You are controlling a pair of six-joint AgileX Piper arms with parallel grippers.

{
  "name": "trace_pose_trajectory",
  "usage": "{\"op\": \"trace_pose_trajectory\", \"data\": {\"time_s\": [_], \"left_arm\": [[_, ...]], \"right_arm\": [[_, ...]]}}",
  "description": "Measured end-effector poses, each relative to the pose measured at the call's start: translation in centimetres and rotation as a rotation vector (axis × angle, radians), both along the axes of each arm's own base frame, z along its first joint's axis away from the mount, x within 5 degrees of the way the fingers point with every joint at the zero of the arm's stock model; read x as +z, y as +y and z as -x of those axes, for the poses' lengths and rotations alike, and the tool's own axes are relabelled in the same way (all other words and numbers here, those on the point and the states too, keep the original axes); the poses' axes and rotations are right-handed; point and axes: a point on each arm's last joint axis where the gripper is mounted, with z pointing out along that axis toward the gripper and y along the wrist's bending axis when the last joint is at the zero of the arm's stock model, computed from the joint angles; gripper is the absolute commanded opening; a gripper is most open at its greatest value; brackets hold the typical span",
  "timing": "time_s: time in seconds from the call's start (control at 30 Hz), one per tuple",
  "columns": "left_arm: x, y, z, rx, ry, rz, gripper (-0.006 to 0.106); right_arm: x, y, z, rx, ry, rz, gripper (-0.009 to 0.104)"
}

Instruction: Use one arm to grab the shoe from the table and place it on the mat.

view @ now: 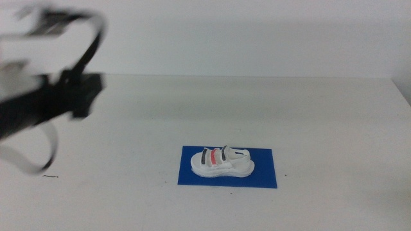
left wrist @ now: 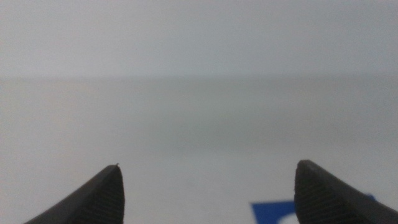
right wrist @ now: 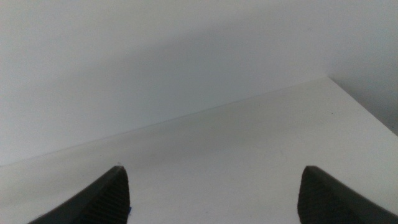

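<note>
We see the shoe (view: 222, 162) lying on its sole on the mat (view: 263, 174), which sits near the table's (view: 321, 115) front edge, about midway along it. The left gripper (left wrist: 206, 186) hangs with jaws wide apart and empty, its arm (view: 45, 106) raised over the table's left side. The right gripper (right wrist: 214, 190) is likewise spread and empty.

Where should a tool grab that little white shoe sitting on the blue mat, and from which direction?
Probably from above, closing across the narrow width of the shoe at its middle, near the straps. It lies flat on the mat with its length across the middle view, so its long sides are open to a top-down grip.
</note>
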Motion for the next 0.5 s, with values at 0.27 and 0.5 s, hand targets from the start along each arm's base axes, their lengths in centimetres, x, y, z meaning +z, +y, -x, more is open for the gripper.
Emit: {"op": "trace_pose_trajectory", "data": {"time_s": [0.27,0.5], "left_arm": [[-5.3,4.4,8.6,0.111,-0.323,-0.005,0.094],[-9.1,5.4,12.5,0.178,-0.458,-0.003,0.094]], "right_arm": [[0.0,0.0,0.0,0.000,0.000,0.000,0.079],[0.0,0.0,0.0,0.000,0.000,0.000,0.079]]}}
